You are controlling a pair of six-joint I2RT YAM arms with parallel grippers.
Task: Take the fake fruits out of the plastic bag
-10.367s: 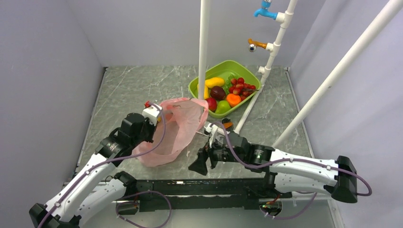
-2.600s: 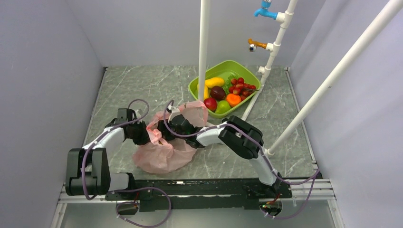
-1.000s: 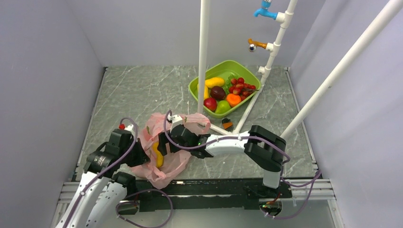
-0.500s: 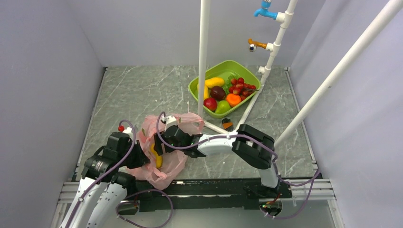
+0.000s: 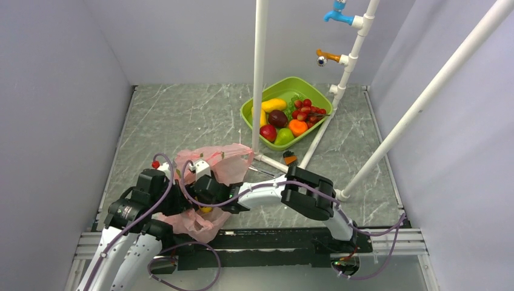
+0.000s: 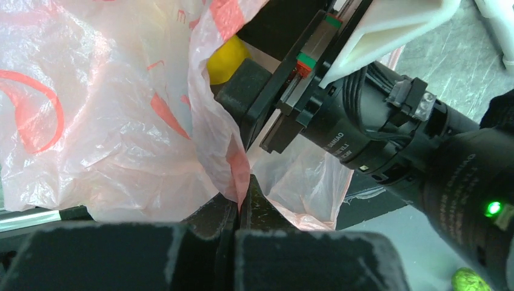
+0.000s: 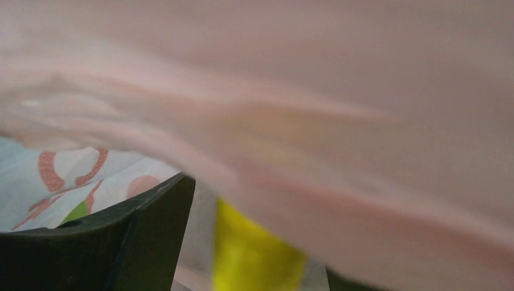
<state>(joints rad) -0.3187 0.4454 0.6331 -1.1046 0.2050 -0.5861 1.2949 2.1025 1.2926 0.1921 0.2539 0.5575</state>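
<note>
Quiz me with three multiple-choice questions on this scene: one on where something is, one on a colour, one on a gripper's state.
1. Where is the green tub? A) far side of the table, by the white pipe B) near-left corner C) between the arm bases
2. What colour is the fruit at the right gripper inside the plastic bag? A) blue B) yellow C) purple
3. The left gripper is: A) open over the tub B) out of view C) shut on a bag fold
Answers: A, top view shows it beyond the bag; B, the bananas show yellow there; C, its jaws pinch pink film.
</note>
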